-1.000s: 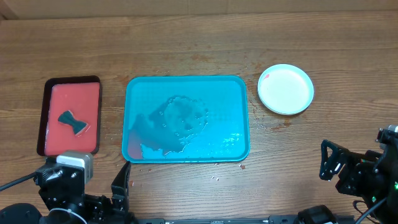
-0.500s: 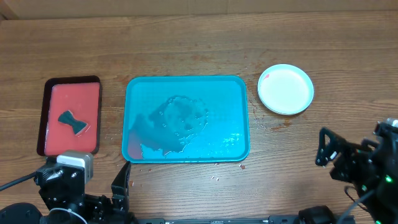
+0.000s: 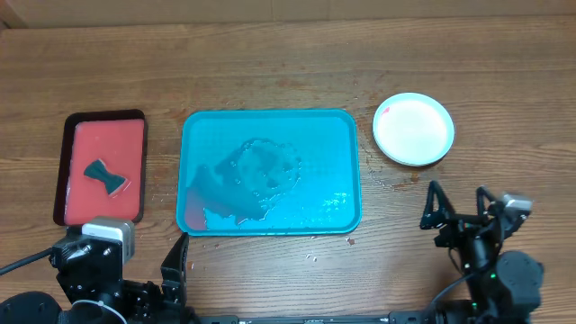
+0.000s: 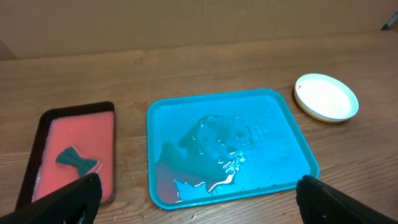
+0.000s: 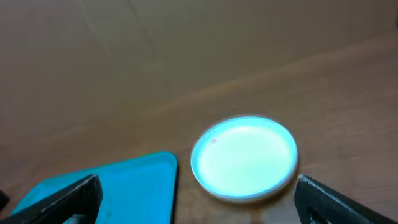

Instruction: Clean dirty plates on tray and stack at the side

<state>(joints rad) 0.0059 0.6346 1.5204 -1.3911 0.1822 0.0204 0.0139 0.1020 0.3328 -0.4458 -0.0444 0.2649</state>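
Evidently finished with, the round plastic plates [image 3: 413, 129], white on top, sit stacked beside the wet turquoise rectangular plastic tray [image 3: 270, 112], so the left gripper [image 4: 199, 186] and right gripper [image 3: 459, 211] hang open, empty.

The turquoise tray [image 3: 346, 162] lies flat on the worktop [image 3: 270, 54], wet, just ahead of the left fingers [image 4: 74, 198]. The plates [image 3: 413, 129] sit stacked, white uppermost, beyond the right fingers [image 5: 320, 199].

Table [image 3: 270, 54] with tray [image 3: 319, 144], red tray [image 3: 126, 157], plates [image 3: 413, 129]
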